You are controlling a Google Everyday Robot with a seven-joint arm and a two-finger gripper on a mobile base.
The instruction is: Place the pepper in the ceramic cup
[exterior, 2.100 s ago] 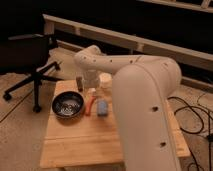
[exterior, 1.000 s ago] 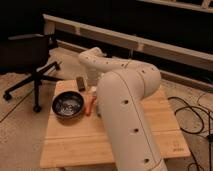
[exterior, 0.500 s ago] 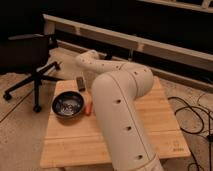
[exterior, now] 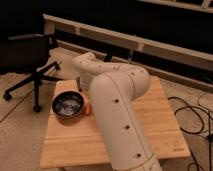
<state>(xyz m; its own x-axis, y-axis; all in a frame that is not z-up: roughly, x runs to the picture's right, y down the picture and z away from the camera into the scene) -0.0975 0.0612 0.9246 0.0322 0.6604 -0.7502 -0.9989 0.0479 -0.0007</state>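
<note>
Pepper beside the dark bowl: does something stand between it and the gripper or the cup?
Cannot tell. The pepper shows only as an orange sliver beside the dark bowl. The robot's arm hides both the gripper, somewhere behind it near the table's far side, and the ceramic cup.

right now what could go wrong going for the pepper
1. The arm covers much of the table in the camera view; only a sliver of the pepper shows and the ceramic cup is hidden, so aiming may be off.
2. The pepper lies close beside the dark bowl, and the gripper hangs just to the right of that bowl: it could knock the bowl on its way down.
</note>
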